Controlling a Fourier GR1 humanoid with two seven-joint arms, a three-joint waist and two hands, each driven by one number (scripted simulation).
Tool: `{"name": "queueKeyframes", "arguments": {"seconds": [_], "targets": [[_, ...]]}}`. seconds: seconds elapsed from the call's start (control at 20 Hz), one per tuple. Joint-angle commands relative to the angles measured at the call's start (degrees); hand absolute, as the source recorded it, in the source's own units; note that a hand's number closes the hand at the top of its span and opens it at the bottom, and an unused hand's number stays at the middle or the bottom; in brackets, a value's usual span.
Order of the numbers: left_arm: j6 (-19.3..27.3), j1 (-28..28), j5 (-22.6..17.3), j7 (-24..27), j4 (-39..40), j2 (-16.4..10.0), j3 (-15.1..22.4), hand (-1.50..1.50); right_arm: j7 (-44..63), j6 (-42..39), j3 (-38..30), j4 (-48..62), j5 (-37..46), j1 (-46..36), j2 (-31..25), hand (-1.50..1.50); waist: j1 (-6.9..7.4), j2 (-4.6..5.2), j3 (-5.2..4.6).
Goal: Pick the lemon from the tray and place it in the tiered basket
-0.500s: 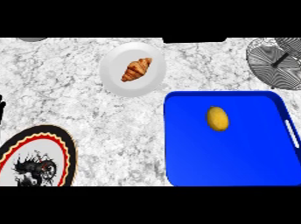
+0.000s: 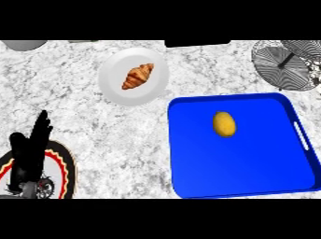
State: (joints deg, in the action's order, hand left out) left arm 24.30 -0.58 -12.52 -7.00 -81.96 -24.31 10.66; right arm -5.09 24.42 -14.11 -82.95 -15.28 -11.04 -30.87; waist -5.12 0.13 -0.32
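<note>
- The small, oval yellow lemon [image 2: 224,124] lies untouched in the upper middle of the shallow, glossy blue rectangular tray [image 2: 191,184], apart from every rim.
- The black wire tiered basket [image 2: 282,65] stands beyond the tray's far right corner, near it but not touching. Part of it runs off the view's right edge.
- The left robot hand [image 2: 27,151] shows at the lower left, released, fingers straight and pointing up. It rests over a round plate patterned in red, black and cream [image 2: 61,163], holds nothing and is well apart from the lemon.
- The right robot hand is out of view, so its state is unknown.
- By my reading the task has not begun: both reach and grasp lie ahead.
- The lemon is rounded and the tray floor looks smooth. Fingers arriving off-centre could nudge it so that it rolls toward a rim instead of being enclosed.
- A reach from the left would pass close to the round white plate [image 2: 115,91] carrying a golden croissant [image 2: 137,76]. A low forearm could also catch the tray's raised rim and shift it.
- The basket's wire tiers offer limited openings. Letting go too high or at an edge could send the lemon off the wire onto the grey marbled bench [image 2: 87,116].
</note>
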Motion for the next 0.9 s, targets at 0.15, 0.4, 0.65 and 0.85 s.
{"name": "queueKeyframes", "arguments": {"seconds": [0.15, 0.4, 0.65, 0.85], "targets": [[1.0, -2.8, 2.6, 3.7, -0.3, 7.5, 6.9, 0.00, -2.1, 25.2, 1.0, -10.5, 7.1, 9.5, 17.6, -1.50, 2.81, -0.67, 0.14], [-0.5, -1.8, 2.7, 6.8, 3.5, 8.8, 6.3, 0.00, 15.7, 24.9, 12.8, -25.1, 17.2, 22.1, 11.4, -1.50, 3.50, -0.35, -0.06], [-1.9, -4.1, 2.1, 7.7, 2.2, 7.4, 6.0, 0.00, 30.1, 15.3, 19.9, -25.3, 21.4, 28.4, 1.6, -1.50, 4.66, -0.04, -0.31], [-3.3, -2.0, 2.2, 8.2, 3.2, 6.8, 5.6, 0.00, 43.0, 11.4, 23.9, -28.2, 29.5, 28.7, -6.1, -1.50, 5.51, 0.39, -0.56]]}}
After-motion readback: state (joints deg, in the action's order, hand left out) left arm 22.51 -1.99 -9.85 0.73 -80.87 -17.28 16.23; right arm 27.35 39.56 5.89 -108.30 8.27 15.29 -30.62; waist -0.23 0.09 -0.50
